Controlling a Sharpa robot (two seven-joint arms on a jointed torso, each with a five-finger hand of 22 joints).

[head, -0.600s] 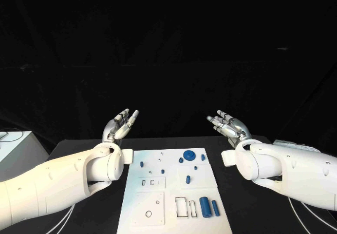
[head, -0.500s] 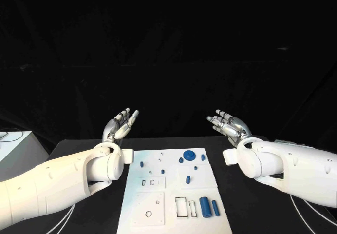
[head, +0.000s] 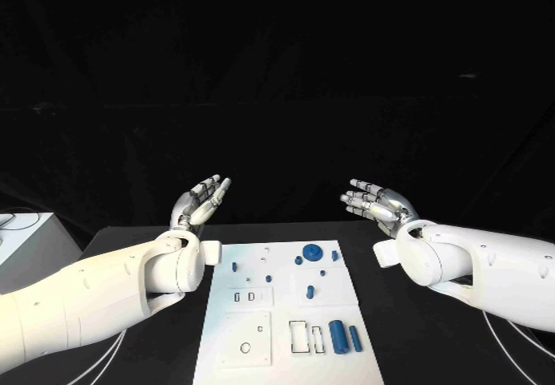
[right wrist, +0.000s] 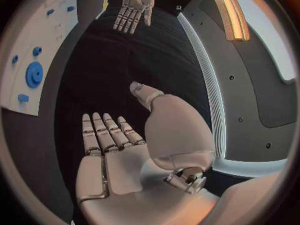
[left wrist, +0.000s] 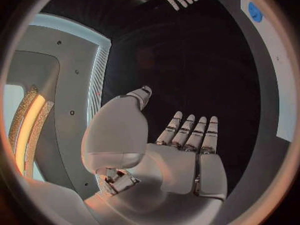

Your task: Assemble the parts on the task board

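— Silver and bare, is that the left robot hand (head: 196,202)?

— Yes. It is raised above the far left corner of the black bench (head: 139,241), fingers straight and close together, palm turned toward the middle, grasping nothing. Its wrist view shows the same flat, released palm (left wrist: 181,155).

— And the flat white rectangular task board (head: 289,353)?

— It lies on the bench between the two arms, well below both hands. On it, going left to right: a black-outlined oval hole near the front left, small blue pegs (head: 232,268) scattered across the far half, a round blue disc with a hub (head: 311,253) near the far edge, and a short blue cylinder (head: 338,337) lying at the front right, with a thinner blue rod (head: 354,340) just beside it.

— The right side?

— The right robot hand (head: 377,205) is also raised, above the far right of the bench, fingers slightly spread and gently curved, palm facing the left one. It is released too; its wrist view shows an empty palm (right wrist: 119,160), with the board's blue disc off to one side.
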